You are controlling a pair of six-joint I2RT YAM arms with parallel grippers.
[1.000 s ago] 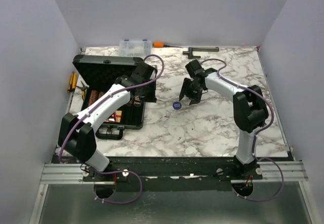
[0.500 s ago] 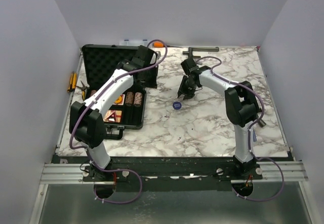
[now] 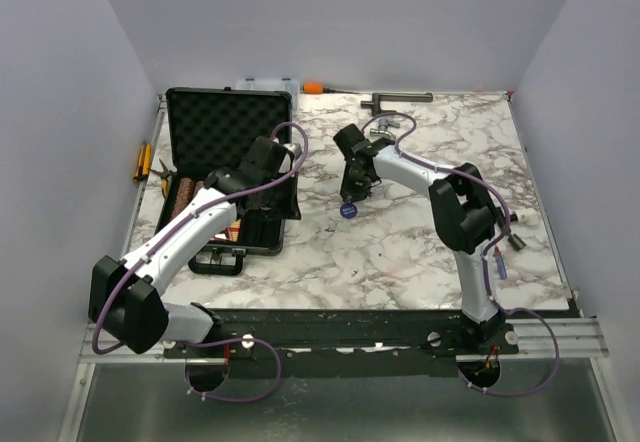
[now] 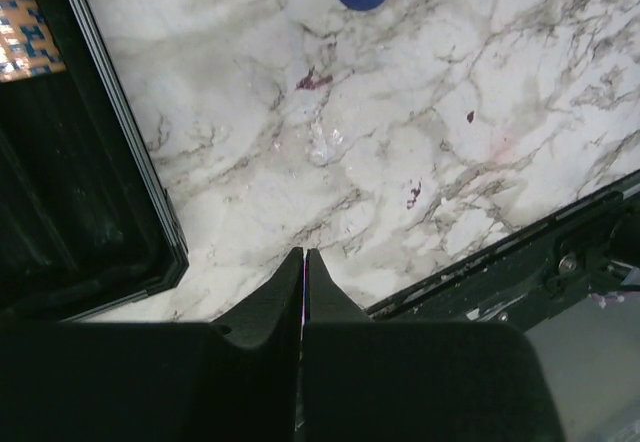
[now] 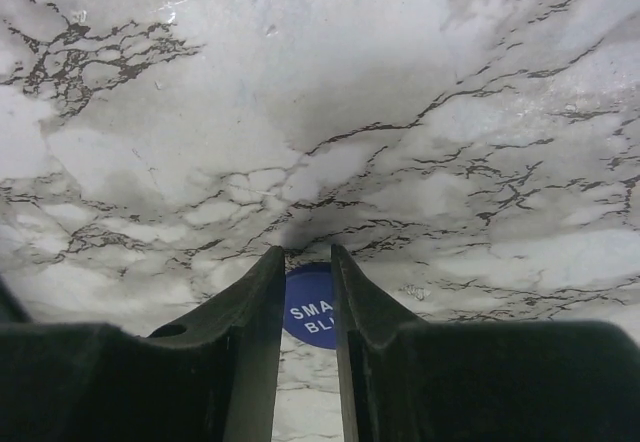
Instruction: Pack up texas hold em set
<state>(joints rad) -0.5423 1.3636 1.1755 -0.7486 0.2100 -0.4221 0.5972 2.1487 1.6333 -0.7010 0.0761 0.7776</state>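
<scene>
On the table (image 3: 420, 252) the open black case (image 3: 228, 122) lies at left, the left gripper (image 4: 303, 254) is shut and empty at its right edge, and the right gripper (image 5: 305, 252) is closed down over the blue token (image 5: 310, 307) nearby, hold unclear; I judge pickup is in hand, and the token next needs lifting into the case.

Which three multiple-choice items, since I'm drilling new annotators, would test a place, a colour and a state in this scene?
1. Where is the Small Blind token relative to the black case? A inside it; B right of it, on the marble table; C on its lid.
2. What colour is that token? A red; B blue; C green.
3. How is the case? A open; B shut; C upside down.
Key: B, it lies on bare marble beside the case; B, its face is blue; A, the foam-lined lid stands raised.
</scene>
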